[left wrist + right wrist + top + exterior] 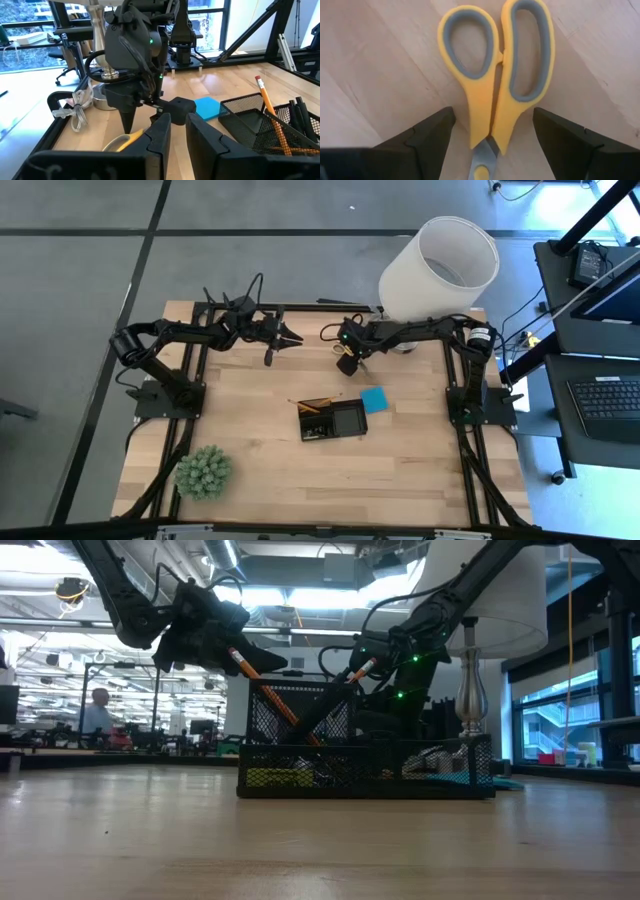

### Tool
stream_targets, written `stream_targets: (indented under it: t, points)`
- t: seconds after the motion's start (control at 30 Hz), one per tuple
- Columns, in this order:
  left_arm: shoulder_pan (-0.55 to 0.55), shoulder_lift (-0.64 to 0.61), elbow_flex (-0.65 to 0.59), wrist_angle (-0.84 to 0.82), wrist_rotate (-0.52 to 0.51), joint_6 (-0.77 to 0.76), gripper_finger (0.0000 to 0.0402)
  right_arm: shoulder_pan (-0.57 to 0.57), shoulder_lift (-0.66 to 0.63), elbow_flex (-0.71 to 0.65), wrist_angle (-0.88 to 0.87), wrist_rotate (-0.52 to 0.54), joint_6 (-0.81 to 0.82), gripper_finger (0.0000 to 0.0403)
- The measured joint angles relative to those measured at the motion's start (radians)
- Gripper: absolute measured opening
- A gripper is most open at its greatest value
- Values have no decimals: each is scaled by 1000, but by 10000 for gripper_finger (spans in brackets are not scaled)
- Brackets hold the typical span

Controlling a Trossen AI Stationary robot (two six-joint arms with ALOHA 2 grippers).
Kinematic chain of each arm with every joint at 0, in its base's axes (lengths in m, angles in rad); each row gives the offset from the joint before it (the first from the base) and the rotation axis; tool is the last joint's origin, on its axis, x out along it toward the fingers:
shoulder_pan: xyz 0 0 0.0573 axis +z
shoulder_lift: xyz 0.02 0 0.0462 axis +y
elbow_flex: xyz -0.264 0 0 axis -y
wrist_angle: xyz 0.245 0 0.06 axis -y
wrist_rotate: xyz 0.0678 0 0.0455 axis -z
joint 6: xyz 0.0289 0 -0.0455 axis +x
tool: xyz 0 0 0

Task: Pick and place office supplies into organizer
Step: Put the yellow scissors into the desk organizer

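Yellow-handled scissors [492, 75] lie flat on the table near its far edge; they also show in the left wrist view [122, 142]. My right gripper [493, 112] [347, 363] points down over them, open. Its fingers stand on either side of the handles' neck, clear of it. My left gripper [296, 340] [179, 131] hangs level above the far left of the table. Its fingers are a narrow gap apart, with nothing between them. The black mesh organizer [333, 420] [365, 755] stands mid-table with orange pencils [267, 110] and black pens [300, 115] leaning in it. A blue pad [374, 399] lies beside it.
A big white lamp [440, 265] stands at the far right corner, its metal base [107, 85] close behind the right gripper. A green spiky plant ball [204, 471] sits at the near left. Bare wood lies in front of the organizer.
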Motion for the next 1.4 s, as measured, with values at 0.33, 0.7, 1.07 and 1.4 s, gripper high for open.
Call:
stream_targets:
  t: [0.33,0.7,1.07,1.4]
  points:
    - [0,0,0,0,0,0,55,0,2,-1,-16,6,39,277]
    - [0,0,1,0,0,0,55,1,2,-1,-25,-2,37,171]
    - [0,0,1,-21,0,0,54,2,2,-4,-4,1,-23,123]
    - [0,0,1,-21,-1,0,50,3,-3,-4,0,3,-40,123]
